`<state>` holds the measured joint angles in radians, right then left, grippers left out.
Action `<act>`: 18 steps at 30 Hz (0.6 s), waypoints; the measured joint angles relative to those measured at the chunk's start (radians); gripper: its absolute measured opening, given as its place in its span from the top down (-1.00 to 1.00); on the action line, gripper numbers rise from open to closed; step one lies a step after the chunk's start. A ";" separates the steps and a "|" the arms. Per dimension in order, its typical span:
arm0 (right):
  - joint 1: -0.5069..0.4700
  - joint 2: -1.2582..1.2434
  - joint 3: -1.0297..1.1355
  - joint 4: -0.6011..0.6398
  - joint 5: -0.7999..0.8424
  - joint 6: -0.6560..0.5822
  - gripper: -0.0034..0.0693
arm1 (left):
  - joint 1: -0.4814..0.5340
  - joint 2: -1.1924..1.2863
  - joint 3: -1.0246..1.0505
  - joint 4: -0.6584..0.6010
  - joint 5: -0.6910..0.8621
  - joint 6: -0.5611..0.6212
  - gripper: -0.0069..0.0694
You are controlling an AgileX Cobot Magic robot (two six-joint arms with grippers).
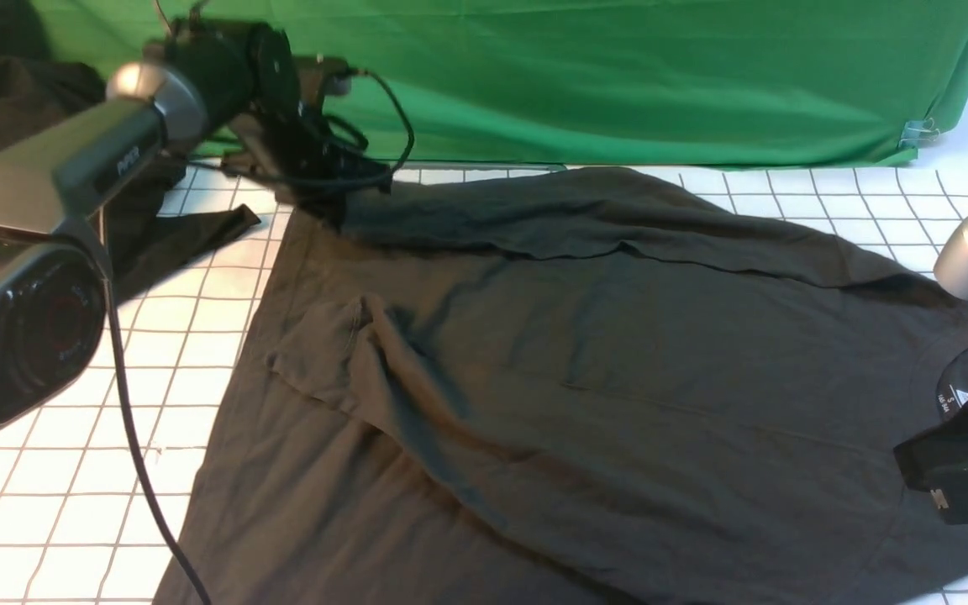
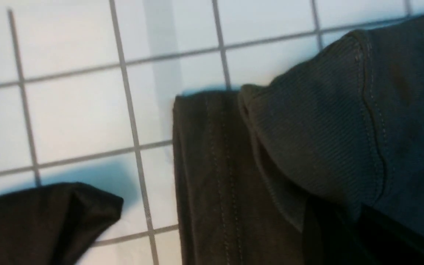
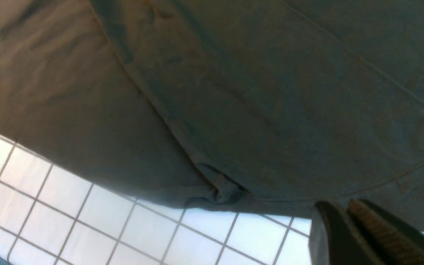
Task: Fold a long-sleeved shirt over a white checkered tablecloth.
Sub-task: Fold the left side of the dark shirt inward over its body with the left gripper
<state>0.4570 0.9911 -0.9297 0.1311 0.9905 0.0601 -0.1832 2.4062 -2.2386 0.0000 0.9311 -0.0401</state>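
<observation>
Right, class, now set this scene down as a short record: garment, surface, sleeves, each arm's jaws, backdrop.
garment: dark long-sleeved shirt, spread out, not yet a compact bundle
surface: white checkered tablecloth
far sleeve: lies along the shirt's far edge
near sleeve: folded in over the body, running diagonally, cuff towards the robot's left
left jaws: closed on the shirt near its far-left corner
right jaws: closed, over the near edge by the collar end; no cloth seen between them
backdrop: green cloth behind the tablecloth

"PIPER" (image 1: 128, 160) marks the left arm (image 1: 85, 155); "S" (image 1: 949, 401), the neck label (image 1: 954, 398).
</observation>
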 joint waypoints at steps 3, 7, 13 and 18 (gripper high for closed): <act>0.000 0.000 0.000 -0.003 0.001 0.000 0.76 | -0.002 -0.006 -0.077 -0.012 0.097 0.030 0.73; 0.000 0.001 -0.001 -0.085 -0.007 0.021 0.75 | -0.002 -0.035 -0.149 -0.075 0.243 0.072 0.73; -0.052 0.027 -0.036 -0.265 0.002 0.116 0.87 | -0.004 -0.181 -0.086 -0.152 0.273 0.089 0.73; -0.104 0.062 -0.043 -0.268 -0.001 0.104 0.91 | -0.004 -0.396 0.270 -0.160 0.273 0.089 0.73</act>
<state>0.3530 1.0532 -0.9730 -0.1372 0.9900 0.1644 -0.1873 2.0103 -1.9689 -0.1601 1.2044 0.0493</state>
